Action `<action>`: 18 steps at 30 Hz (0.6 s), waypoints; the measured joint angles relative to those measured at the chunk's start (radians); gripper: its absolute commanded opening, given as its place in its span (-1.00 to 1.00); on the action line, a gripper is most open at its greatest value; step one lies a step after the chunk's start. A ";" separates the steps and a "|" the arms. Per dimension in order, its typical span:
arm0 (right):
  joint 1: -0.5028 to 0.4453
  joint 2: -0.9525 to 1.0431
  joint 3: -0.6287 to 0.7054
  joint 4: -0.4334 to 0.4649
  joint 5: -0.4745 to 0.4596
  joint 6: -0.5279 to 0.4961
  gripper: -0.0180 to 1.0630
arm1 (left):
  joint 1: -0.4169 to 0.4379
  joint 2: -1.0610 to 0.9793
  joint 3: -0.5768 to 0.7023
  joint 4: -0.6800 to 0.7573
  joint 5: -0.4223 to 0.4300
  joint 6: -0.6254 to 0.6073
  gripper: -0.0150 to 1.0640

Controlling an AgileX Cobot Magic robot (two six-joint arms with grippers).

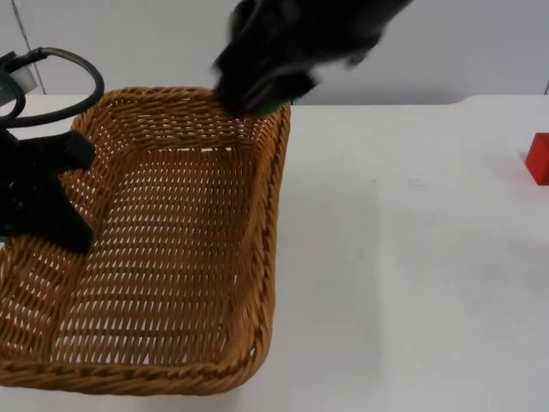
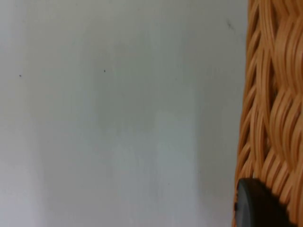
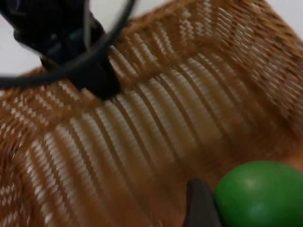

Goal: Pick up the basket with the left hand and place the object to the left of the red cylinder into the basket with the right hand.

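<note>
- The green ball [image 3: 259,195] sits clamped in the right gripper [image 1: 262,96], a black fingertip [image 3: 201,204] touching its side, above the far rim of the wicker basket [image 1: 163,249].
- The basket's woven inside spreads below the ball in the right wrist view.
- The left gripper [image 1: 51,193] is clamped on the basket's left wall, one finger [image 2: 255,205] against the weave.
- A red block [image 1: 539,159] stands well apart on the white table [image 1: 412,275], at the right edge of the top view.
</note>
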 measured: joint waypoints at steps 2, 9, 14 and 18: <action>0.004 0.030 0.000 0.000 -0.029 -0.003 -0.92 | 0.000 0.000 0.000 0.000 0.002 0.000 -0.97; 0.006 0.183 0.000 0.002 -0.169 -0.003 -0.18 | 0.000 0.000 0.000 -0.007 0.002 0.000 -0.97; 0.006 0.202 0.000 0.002 -0.192 -0.003 0.45 | 0.000 0.000 0.000 -0.008 0.002 0.000 -0.97; 0.006 0.151 0.000 -0.028 -0.182 -0.003 0.54 | 0.000 0.000 0.000 -0.008 0.002 0.000 -0.97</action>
